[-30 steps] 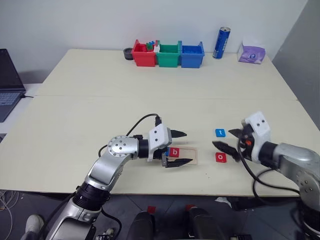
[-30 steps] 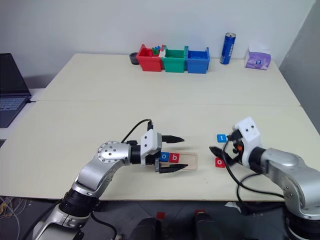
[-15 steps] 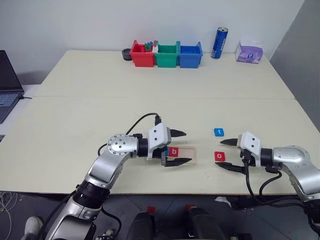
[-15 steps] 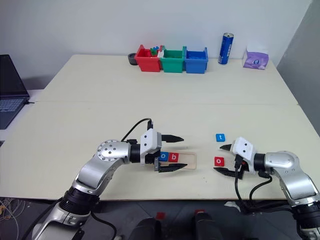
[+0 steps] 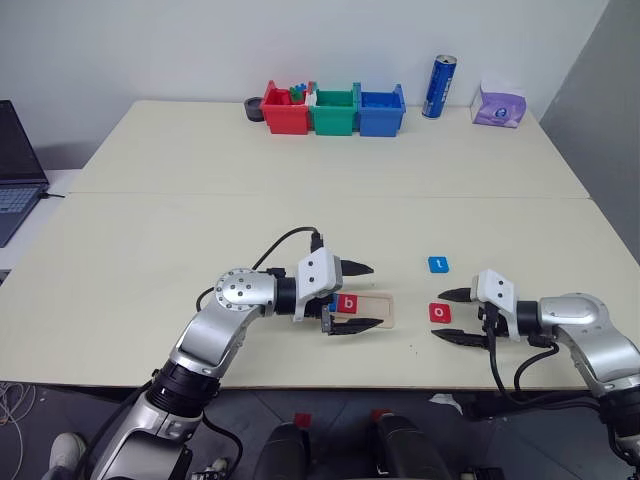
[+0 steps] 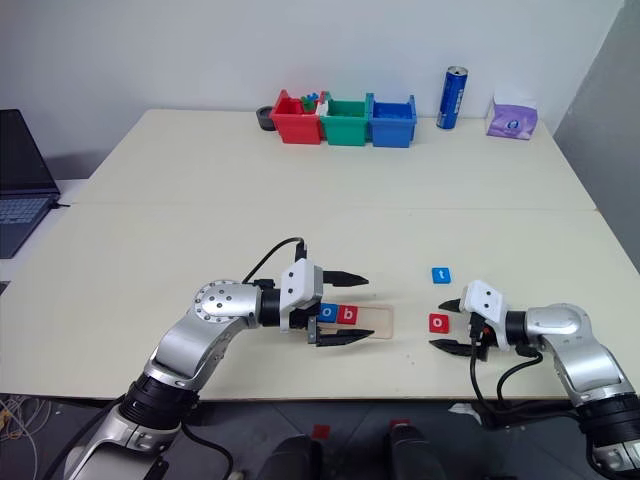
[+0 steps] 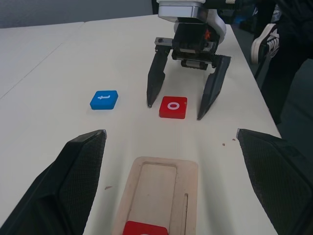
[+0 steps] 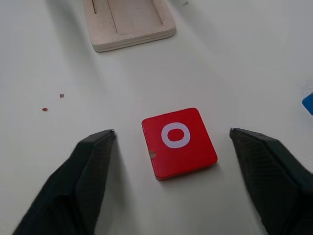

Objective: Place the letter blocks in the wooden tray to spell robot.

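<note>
glossy rounded-square red o block (image 8: 179, 142), pale wooden tray (image 8: 129, 22)

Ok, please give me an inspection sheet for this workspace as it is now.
Surface: pale table, few crumbs.
Job's things: wooden tray holds blue o and red b; red o and blue t loose.
Clutter: three bins, can, tissue pack.
Grippers: left gripper open over tray; right gripper open around red o.
Cables: black cable on left arm.
Surroundings: laptop.
</note>
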You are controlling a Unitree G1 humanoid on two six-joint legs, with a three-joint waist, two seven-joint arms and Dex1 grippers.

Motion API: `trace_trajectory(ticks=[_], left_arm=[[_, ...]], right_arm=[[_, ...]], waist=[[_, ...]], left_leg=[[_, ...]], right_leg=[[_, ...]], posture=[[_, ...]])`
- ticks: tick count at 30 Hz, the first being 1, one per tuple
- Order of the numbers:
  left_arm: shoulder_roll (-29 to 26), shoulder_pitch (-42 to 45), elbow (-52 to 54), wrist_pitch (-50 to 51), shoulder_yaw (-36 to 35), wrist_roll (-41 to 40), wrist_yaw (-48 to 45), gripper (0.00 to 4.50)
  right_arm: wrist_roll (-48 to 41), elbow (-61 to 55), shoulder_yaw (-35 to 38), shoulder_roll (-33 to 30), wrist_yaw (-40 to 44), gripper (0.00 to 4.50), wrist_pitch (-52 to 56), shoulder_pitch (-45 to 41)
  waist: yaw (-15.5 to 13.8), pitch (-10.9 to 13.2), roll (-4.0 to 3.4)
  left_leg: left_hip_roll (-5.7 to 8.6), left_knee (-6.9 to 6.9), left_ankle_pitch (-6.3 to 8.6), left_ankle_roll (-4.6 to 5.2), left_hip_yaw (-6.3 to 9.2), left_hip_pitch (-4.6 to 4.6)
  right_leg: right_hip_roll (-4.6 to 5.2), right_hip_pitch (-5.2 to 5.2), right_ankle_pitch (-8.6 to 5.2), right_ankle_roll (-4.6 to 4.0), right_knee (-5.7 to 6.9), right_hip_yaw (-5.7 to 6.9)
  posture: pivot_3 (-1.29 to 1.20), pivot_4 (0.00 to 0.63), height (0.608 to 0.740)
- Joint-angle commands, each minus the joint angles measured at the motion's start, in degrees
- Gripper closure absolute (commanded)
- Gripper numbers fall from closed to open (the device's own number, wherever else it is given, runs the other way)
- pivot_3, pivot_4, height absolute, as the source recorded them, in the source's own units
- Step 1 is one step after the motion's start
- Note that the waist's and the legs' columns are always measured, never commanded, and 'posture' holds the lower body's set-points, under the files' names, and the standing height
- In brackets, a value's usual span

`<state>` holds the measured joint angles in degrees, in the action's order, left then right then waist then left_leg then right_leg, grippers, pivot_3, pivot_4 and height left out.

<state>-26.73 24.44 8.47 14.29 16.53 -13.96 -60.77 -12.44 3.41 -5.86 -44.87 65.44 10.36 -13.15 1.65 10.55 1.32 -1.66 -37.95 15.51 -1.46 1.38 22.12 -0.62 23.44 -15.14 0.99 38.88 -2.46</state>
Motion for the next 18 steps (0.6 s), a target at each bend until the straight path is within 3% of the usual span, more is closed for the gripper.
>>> trace_trajectory(ticks=[1, 4, 13, 18], left_arm=[[0.1, 0.4, 1.3, -1.6, 0.4, 0.2, -0.4, 0.00], [0.3, 0.6, 1.1, -1.8, 0.5, 0.2, -0.5, 0.00], [-0.8, 0.6, 1.0, -2.8, -2.2, -2.0, -2.0, 0.00], [-5.2, 0.2, -2.0, -5.6, -7.1, -3.6, -4.9, 0.00]], right_arm=[[0.5, 0.1, 0.1, 0.1, 0.3, 1.95, -1.0, -0.7], [0.4, -0.2, 0.3, 0.1, 0.2, 3.02, -0.9, -0.6], [-2.1, -8.8, 0.6, 0.6, -1.0, 3.05, 5.7, -3.8], [-3.5, -15.1, -1.9, 4.9, -4.1, 3.05, 13.7, -8.8]], waist=[[0.0, 0.0, 0.00], [0.0, 0.0, 0.00], [0.2, 0.0, -0.01], [0.3, 0.0, -0.02]], left_leg=[[0.00, 0.00, 0.00, 0.00, 0.00, -0.01], [0.00, 0.00, 0.00, 0.00, -0.01, -0.02], [0.00, 0.00, 0.00, 0.00, -0.02, -0.07], [-0.08, 0.00, 0.00, 0.00, 0.07, -0.13]], right_leg=[[0.00, -0.01, 0.00, 0.00, 0.00, 0.00], [0.00, -0.02, 0.00, 0.00, 0.00, -0.01], [0.00, -0.03, 0.00, -0.01, 0.04, -0.01], [-0.07, -0.03, 0.00, -0.03, 0.12, -0.01]], posture=[[0.00, 0.150, 0.740], [0.00, 0.150, 0.740], [0.00, 0.150, 0.740], [0.00, 0.150, 0.740]])
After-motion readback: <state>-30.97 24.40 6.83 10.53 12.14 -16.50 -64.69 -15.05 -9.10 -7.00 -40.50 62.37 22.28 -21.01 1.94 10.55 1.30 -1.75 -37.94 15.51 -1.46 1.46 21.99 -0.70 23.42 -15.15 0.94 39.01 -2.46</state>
